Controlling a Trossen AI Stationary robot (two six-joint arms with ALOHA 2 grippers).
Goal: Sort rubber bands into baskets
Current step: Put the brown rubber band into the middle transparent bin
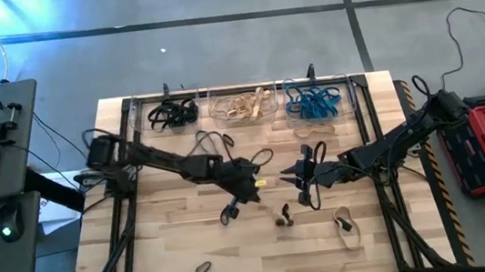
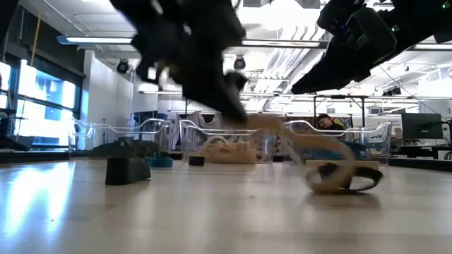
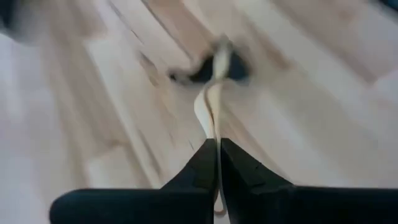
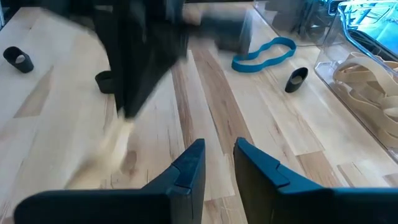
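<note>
The three baskets line the table's far edge, sorted black, tan, blue; open wood lies in front. The left gripper is clamped on a tan band near mid-table. The right gripper hovers close by, fingers slightly apart, empty. Some eight loose bands remain, among them a blue one beside the baskets. Motion blurs the left arm.

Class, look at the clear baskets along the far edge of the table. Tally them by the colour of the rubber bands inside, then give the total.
Basket with black bands: 1
Basket with tan bands: 1
Basket with blue bands: 1
Total: 3
</note>
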